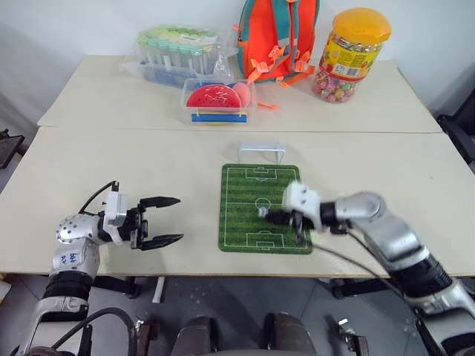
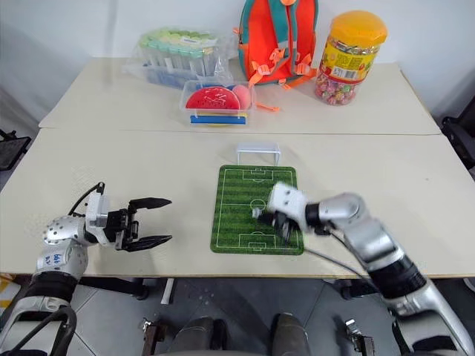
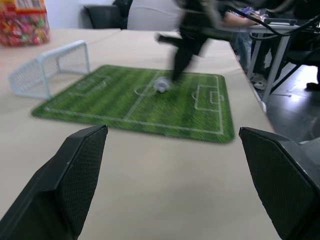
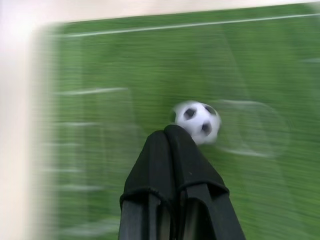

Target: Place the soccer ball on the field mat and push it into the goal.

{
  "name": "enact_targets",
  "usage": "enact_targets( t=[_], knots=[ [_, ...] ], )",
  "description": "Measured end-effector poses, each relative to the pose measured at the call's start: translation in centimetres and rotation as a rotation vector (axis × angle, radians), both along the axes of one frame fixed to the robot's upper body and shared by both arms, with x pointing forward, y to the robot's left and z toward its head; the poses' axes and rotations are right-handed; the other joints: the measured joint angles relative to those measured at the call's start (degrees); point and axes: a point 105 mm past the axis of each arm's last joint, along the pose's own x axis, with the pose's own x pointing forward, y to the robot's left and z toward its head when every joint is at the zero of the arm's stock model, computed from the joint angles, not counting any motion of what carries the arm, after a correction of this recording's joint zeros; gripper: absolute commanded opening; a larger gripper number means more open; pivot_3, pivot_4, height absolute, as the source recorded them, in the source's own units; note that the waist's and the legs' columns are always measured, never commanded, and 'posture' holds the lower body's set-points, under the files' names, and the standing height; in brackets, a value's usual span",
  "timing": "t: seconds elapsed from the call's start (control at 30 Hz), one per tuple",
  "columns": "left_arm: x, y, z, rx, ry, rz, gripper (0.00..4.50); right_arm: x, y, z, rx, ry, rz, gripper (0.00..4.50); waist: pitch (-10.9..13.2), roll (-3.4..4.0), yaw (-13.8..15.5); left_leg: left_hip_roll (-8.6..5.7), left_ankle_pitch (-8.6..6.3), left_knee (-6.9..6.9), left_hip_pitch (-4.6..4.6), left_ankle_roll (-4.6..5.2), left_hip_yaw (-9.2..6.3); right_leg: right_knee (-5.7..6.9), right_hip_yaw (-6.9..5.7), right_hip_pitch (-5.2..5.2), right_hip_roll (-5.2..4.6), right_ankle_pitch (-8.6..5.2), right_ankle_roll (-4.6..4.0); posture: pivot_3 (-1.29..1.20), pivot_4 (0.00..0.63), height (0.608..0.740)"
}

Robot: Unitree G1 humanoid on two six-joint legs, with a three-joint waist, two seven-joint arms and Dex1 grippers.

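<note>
Two pale tables (image 1: 111, 170) stand end to end; the far one carries an orange and teal backpack (image 1: 276, 37), a candy jar with a yellow lid (image 1: 351, 55), a clear bag of capped tubes (image 1: 177, 52) and a clear plastic box with a red disc (image 1: 218, 101). On the near table lies the field mat (image 1: 241, 222), green and striped, with the goal (image 1: 261, 152) just beyond its far short edge, mouth toward the pitch. The right gripper (image 4: 172, 137) reaches over the mat from the right, its two black fingers pressed together with nothing between them — their tips sit right against the soccer ball (image 4: 196, 121). The ball rests on the mat by the centre circle, well short of the goal. The left gripper (image 1: 165, 221) hovers over bare table to the left of the mat, fingers spread wide and empty, pointing toward the pitch.
</note>
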Motion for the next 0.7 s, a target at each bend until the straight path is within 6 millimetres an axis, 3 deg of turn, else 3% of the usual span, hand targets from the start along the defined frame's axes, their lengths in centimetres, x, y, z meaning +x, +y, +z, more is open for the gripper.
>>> enact_targets(
  t=[0.07,0.23,0.37,0.43,0.53,0.7],
  knots=[
    [0.3,-0.2,0.1,-0.005,-0.009,0.001,4.50,1.3,-1.0,2.6,0.033,-0.092,-0.062,0.04,0.00,0.00,-0.05,-0.02,0.00,-0.08,0.01,0.00,-0.02,0.00,-0.07,-0.01,0.01,0.00,0.00,0.00,0.150,0.740],
    [1.0,-0.6,-0.5,-0.009,0.012,0.009,4.50,2.2,-2.7,5.2,0.105,-0.160,-0.166,0.04,0.01,-0.01,-0.02,-0.08,0.00,-0.09,-0.07,0.00,-0.04,-0.02,-0.17,-0.02,0.01,0.00,0.00,0.00,0.150,0.740],
    [1.6,-0.8,-0.5,-0.002,0.024,0.015,4.50,1.9,-4.4,5.7,0.142,-0.151,-0.216,0.04,0.01,-0.02,0.01,-0.08,0.00,-0.06,-0.07,0.00,-0.04,-0.02,-0.16,-0.01,0.00,0.00,0.00,0.00,0.150,0.740],
    [2.2,-1.0,-0.4,0.001,0.033,0.030,4.50,0.6,-6.2,4.6,0.124,-0.106,-0.234,0.04,0.02,-0.03,0.66,-0.10,0.00,0.03,-0.21,0.00,-0.01,-0.02,-0.31,0.01,0.00,0.00,0.00,0.00,0.150,0.740],
    [3.0,-0.8,-0.3,-0.001,0.047,0.080,4.50,-1.3,-8.5,3.2,0.171,-0.026,-0.249,0.60,0.02,-0.04,0.91,-0.14,-0.01,0.04,-0.30,0.01,-0.03,-0.07,-0.38,-0.03,-0.02,0.00,0.00,0.00,0.150,0.740],
    [3.8,-0.1,0.0,-0.015,0.040,0.162,4.50,-6.6,-12.3,-0.4,0.261,0.171,-0.184,2.23,0.03,-0.06,1.59,-0.17,-0.01,0.19,-0.38,0.02,0.09,-0.10,-0.48,0.04,-0.02,0.00,0.01,0.00,0.150,0.740]
  ],
)
